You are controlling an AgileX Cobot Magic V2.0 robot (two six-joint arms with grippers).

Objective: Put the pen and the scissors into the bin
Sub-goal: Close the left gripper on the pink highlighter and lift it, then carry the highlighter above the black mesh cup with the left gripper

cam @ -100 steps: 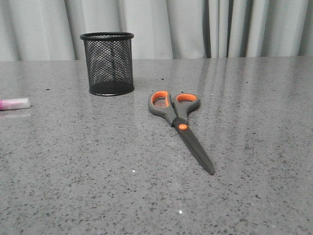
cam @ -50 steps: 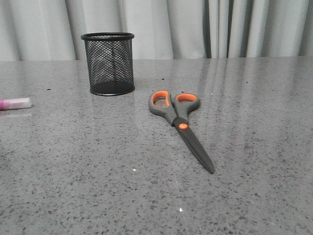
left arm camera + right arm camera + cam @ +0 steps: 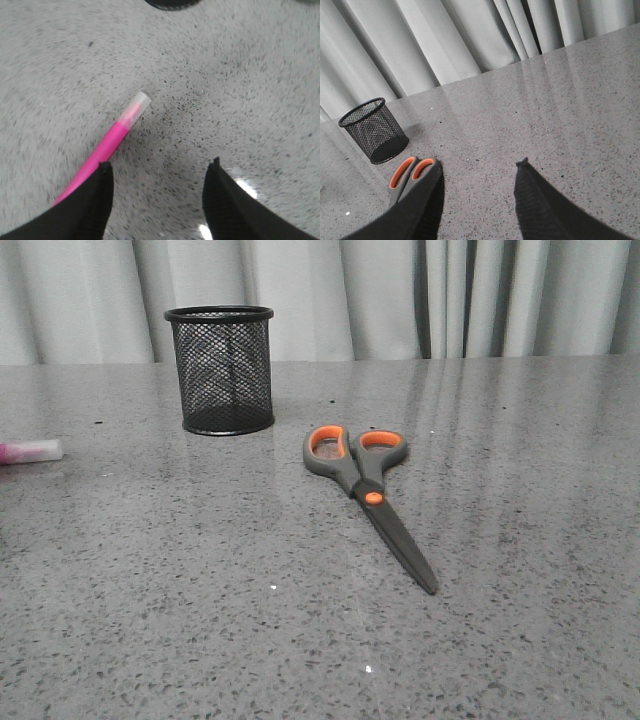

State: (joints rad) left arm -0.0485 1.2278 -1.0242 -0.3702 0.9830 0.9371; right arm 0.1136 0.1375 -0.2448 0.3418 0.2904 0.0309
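Observation:
The black mesh bin (image 3: 220,370) stands upright at the back left of the table; it also shows in the right wrist view (image 3: 373,131). The grey scissors (image 3: 366,490) with orange-lined loops lie flat in the middle, blades pointing toward me. The pink pen (image 3: 30,451) lies at the left edge, mostly cut off. In the left wrist view the pen (image 3: 107,147) lies on the table, its lower end hidden behind one finger. My left gripper (image 3: 159,167) is open and empty above it. My right gripper (image 3: 477,167) is open and empty, with the scissors' handles (image 3: 407,172) beside one finger.
The grey speckled table (image 3: 520,540) stretches wide around the objects. Pale curtains (image 3: 400,295) hang behind its far edge. Only a dark bit of my left gripper shows at the left edge in the front view.
The pen's visible end at the left edge has shifted a little back and forth in the front view. The bin and scissors have not moved.

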